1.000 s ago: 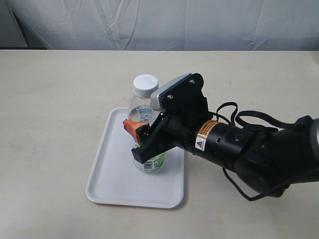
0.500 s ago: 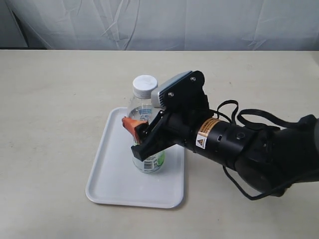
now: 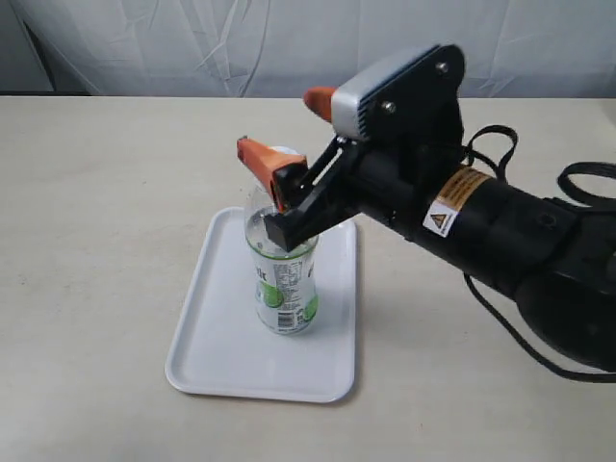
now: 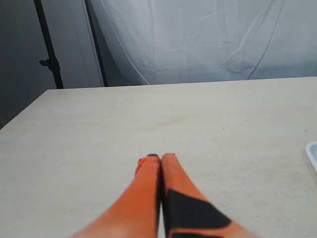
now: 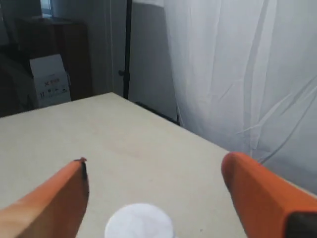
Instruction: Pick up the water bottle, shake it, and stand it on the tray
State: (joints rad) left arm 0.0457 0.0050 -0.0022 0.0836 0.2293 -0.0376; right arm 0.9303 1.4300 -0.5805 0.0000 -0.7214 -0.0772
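Note:
The water bottle (image 3: 283,285), clear with a white-and-green label, stands upright on the white tray (image 3: 207,327). My right gripper (image 3: 287,123) hovers open just above the bottle top, its orange fingers spread wide and touching nothing. In the right wrist view the bottle's white cap (image 5: 139,221) shows below and between the spread fingers of the right gripper (image 5: 156,166). My left gripper (image 4: 159,157) is shut with nothing in it, well above bare table; it does not appear in the exterior view.
A corner of the tray (image 4: 313,151) shows at the edge of the left wrist view. A white curtain (image 3: 289,43) hangs behind the table's far edge. The right arm's black body (image 3: 500,241) and cables reach over the table on the right.
My right gripper has let go of the bottle and risen from around its body to above the cap, fingers spread. The bottle stays upright on the tray.

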